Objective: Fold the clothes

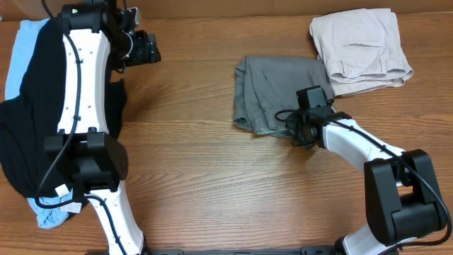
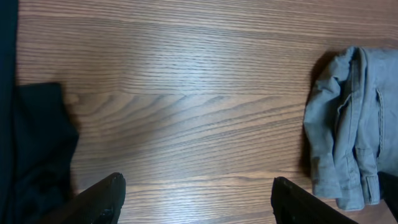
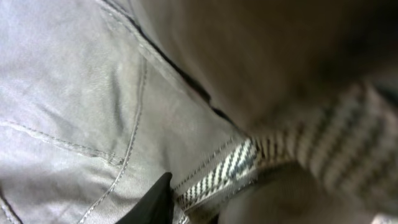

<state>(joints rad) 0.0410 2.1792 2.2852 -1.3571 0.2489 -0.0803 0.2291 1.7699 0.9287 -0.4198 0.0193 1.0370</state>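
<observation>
Overhead: right gripper (image 1: 297, 131) at lower-right edge of grey-olive shorts (image 1: 272, 92), right arm nearer; cannot tell its jaws' state. Left gripper (image 1: 148, 49) upper left, well apart, jaws apart.

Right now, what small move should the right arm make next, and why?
Probably close on the fabric and lift: the right gripper sits on the grey-olive shorts' near edge, cloth filling its wrist view, and the shorts lie only roughly folded.

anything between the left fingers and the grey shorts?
Nothing: only bare wooden table lies between the left fingers and the grey shorts, as the overhead view shows.
</observation>
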